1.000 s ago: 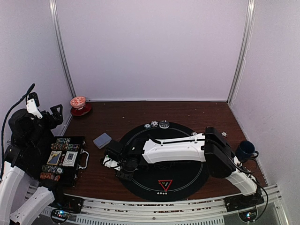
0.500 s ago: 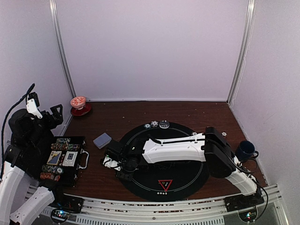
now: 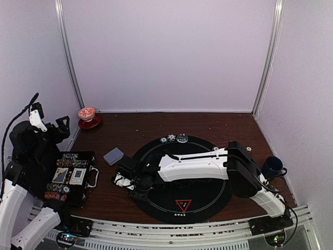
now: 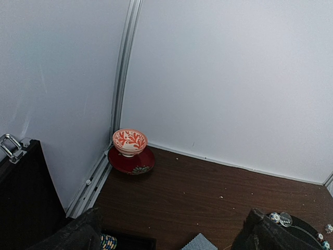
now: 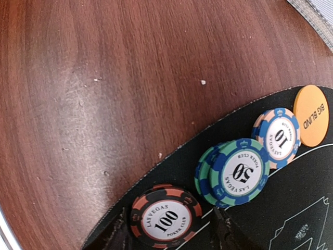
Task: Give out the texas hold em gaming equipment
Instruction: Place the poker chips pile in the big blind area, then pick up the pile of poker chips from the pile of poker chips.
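Observation:
My right gripper (image 3: 128, 180) reaches across the black round mat (image 3: 208, 195) to its left edge. In the right wrist view its fingers (image 5: 222, 230) stand apart on either side of a black-and-orange 100 chip (image 5: 166, 214) lying flat on the mat; the gripper (image 5: 169, 233) is open. Beside it lie stacked green-blue 50 chips (image 5: 237, 172), a blue 10 chip (image 5: 277, 136) and an orange Big Blind button (image 5: 311, 115). A grey-blue card deck (image 3: 113, 155) lies left of the mat. A red triangle marker (image 3: 183, 204) is on the mat's near side. My left gripper (image 3: 56, 128) is raised, open and empty.
An open black case (image 3: 70, 177) with chips and cards lies at the left under my left arm. Several chips (image 3: 173, 138) sit at the mat's far edge. A red-and-white cup on a saucer (image 3: 87, 115) stands at the back left, a dark blue mug (image 3: 271, 166) at the right.

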Controlling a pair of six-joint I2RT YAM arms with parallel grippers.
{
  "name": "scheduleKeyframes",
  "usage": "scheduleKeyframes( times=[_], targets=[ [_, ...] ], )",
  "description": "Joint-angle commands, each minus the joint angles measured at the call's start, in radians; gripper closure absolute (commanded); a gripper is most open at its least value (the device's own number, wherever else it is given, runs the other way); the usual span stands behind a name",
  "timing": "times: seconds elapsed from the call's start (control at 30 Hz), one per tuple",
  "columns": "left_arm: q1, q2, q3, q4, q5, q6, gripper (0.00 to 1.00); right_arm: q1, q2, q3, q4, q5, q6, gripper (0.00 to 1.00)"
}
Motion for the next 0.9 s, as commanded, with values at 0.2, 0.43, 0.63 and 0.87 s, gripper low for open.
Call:
scheduleKeyframes(
  times=[0.2, 0.43, 0.63, 0.87],
  targets=[
    [0.007, -0.008, -0.007, 0.058, 0.008, -0.004, 0.02, 0.005, -0.055, 0.001, -0.057, 0.051, -0.022, 0.42],
    [0.008, -0.009, -0.007, 0.058, 0.009, -0.004, 0.02, 0.003, -0.196, 0.006, -0.102, 0.021, -0.088, 0.32],
    [0.008, -0.006, -0.009, 0.058, 0.006, -0.004, 0.02, -0.006, -0.412, -0.125, -0.089, 0.064, -0.147, 0.10],
    [0.007, -0.007, -0.009, 0.058, 0.003, -0.003, 0.02, -0.208, -0.684, -0.386, 0.027, 0.113, -0.165, 0.00]
  ],
)
